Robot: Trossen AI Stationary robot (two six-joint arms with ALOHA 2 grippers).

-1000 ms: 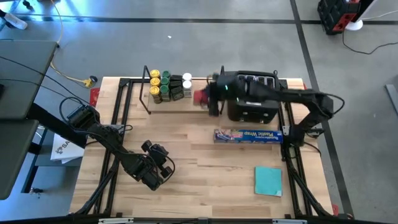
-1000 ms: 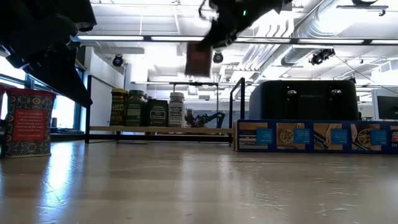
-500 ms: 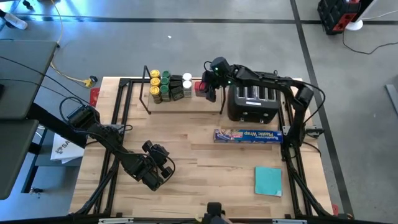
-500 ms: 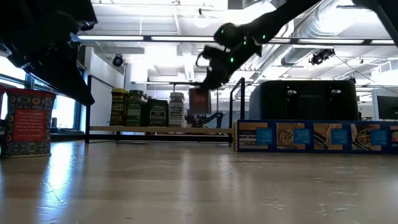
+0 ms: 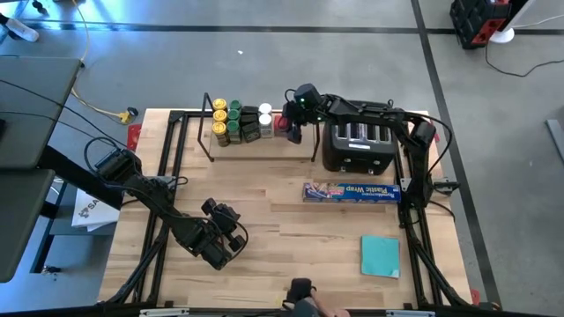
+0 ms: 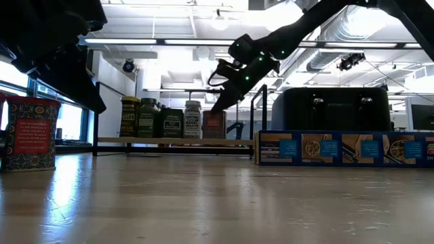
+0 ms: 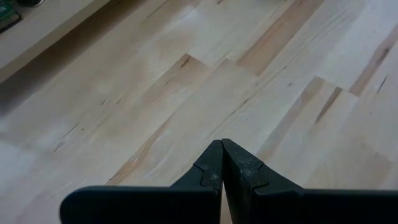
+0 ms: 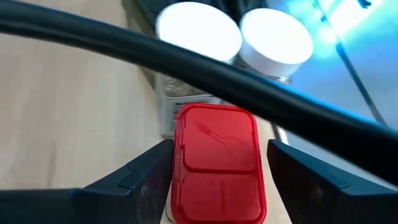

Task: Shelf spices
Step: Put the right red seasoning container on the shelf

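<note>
We see the right gripper (image 5: 291, 126) straddling a red tin (image 8: 216, 163) on the shelf (image 6: 176, 141), beside two white caps (image 8: 199, 31); contact is unclear. A cable (image 8: 186, 62) crosses the view in front of them. The left gripper (image 7: 222, 163), fingers together, hangs over bare table (image 7: 186, 81).

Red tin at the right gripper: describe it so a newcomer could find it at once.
Start at the black toaster at the table's far edge; the wire shelf is beside it. The red tin sits at the end of the jar row nearest the toaster, between the right gripper's fingers. It is square and red; its neighbours are white-capped jars.
</note>
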